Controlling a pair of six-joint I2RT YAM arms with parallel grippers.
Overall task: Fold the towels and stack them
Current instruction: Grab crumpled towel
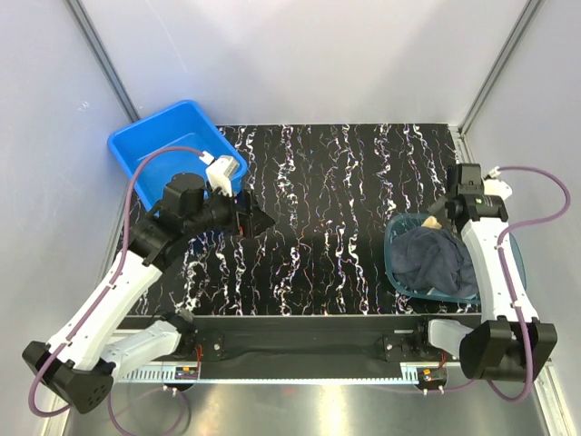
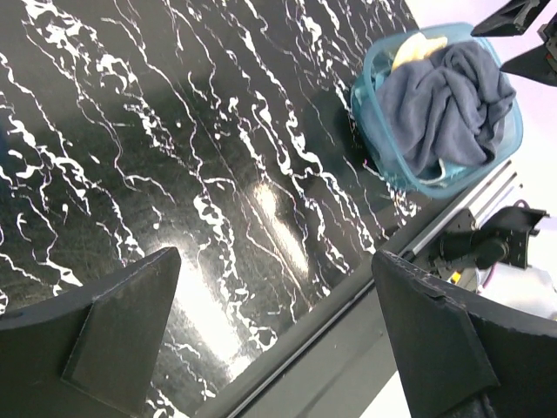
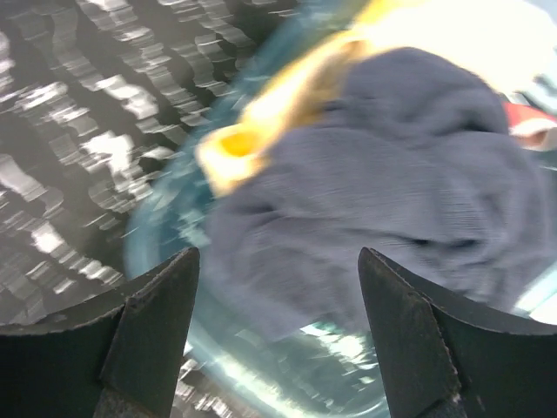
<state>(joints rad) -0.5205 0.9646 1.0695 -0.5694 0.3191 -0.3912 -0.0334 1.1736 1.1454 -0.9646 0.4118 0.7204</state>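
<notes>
Ana: Pincers, two of them, one per arm, and both gaping. Overhead, the left pincer (image 1: 259,220) hangs over the surface (image 1: 336,182), left of centre, with nothing between its fingers.

Ben: Its own wrist camera agrees: two dark fingers set wide, only black marbled surface beneath. That view also gives us an extra. Looking across, there's the teal bowl (image 2: 370,104) from the side and the tips of the right pincer (image 2: 522,39) above it.

Ana: And those tips are spread too! Overhead puts that pincer over the bowl's far rim, on the right side of the surface.

Ben: Now the towels, all in that one bowl. A navy-grey towel (image 1: 438,259) is heaped on top, and a yellow towel (image 3: 235,148) pokes out at the rim just under the right pincer.

Ana: The right wrist view is blurred, but it adds a third: a red-and-white scrap (image 3: 531,126) peeking out behind the navy one. Overhead doesn't show that at all. I can't tell whether the fingers touch any cloth.

Ben: So that's three cloths showing and one bowl. Farthest out, at the far-left corner, sits one blue tub (image 1: 163,141). Only the overhead camera catches it; neither wrist view does.
</notes>
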